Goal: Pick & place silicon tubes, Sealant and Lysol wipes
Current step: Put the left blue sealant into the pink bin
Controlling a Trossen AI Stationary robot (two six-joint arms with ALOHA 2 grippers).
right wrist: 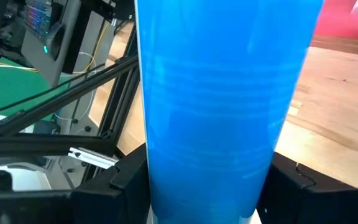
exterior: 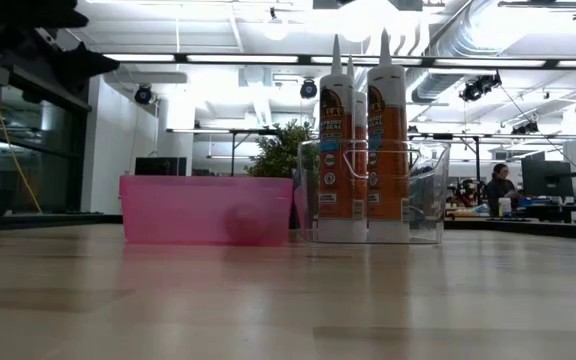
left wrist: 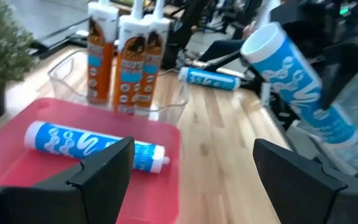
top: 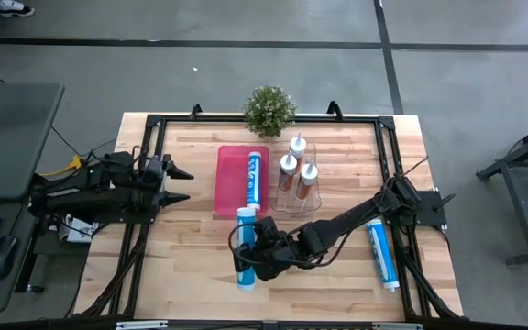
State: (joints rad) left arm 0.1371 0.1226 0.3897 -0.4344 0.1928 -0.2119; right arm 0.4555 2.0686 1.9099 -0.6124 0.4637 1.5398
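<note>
My right gripper [top: 248, 253] is shut on a blue-and-white silicone tube [top: 244, 246] over the near middle of the table, in front of the pink tray [top: 227, 183]. A second blue tube [top: 254, 179] lies flat in the tray. A third [top: 383, 254] lies on the table at the right. Three orange sealant tubes [top: 297, 165] stand upright in a clear bin [top: 312, 194]. My left gripper [top: 181, 184] is open and empty at the table's left, pointing at the tray. My right gripper pinches the blue tube's round body [right wrist: 222, 124] between its two fingers [right wrist: 120, 183], which lie across the tube. In the left wrist view the tube [left wrist: 297, 81] is tilted, its white flat end [left wrist: 265, 42] raised, and seems clear of the table.
A small potted plant [top: 269, 108] stands at the far edge behind the tray. A black frame [top: 388, 147] runs around the table. Bare wood lies between my left gripper and the tray and along the near edge. A person [exterior: 498, 190] sits far off in the room.
</note>
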